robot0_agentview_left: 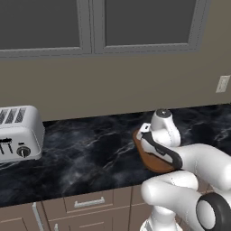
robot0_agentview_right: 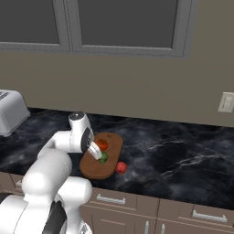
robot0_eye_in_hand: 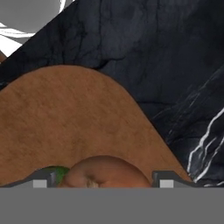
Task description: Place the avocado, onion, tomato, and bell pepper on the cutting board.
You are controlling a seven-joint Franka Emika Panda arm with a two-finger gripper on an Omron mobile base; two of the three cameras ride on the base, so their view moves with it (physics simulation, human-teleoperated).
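Observation:
The cutting board (robot0_agentview_right: 109,139) is a brown wooden oval on the black counter; its end shows past the arm (robot0_agentview_left: 140,153) and it spreads across the hand view (robot0_eye_in_hand: 65,113). The dark-green avocado (robot0_agentview_right: 103,158) lies on the board, and a sliver of it shows (robot0_eye_in_hand: 60,172). Beside it rests an orange-red round item (robot0_agentview_right: 103,144), tomato or bell pepper. My gripper (robot0_agentview_right: 97,154) hangs low over the board, open, fingertips (robot0_eye_in_hand: 41,180) astride the brownish onion with a slim gap. A red item (robot0_agentview_right: 121,167) sits on the counter just off the board. The onion is in view in the hand view.
A silver toaster (robot0_agentview_left: 18,133) stands at the counter's left end. The black marble counter (robot0_agentview_right: 183,155) runs wide to the right of the board. A wall outlet (robot0_agentview_right: 226,102) is on the back wall, with drawers (robot0_agentview_right: 137,201) below the counter edge.

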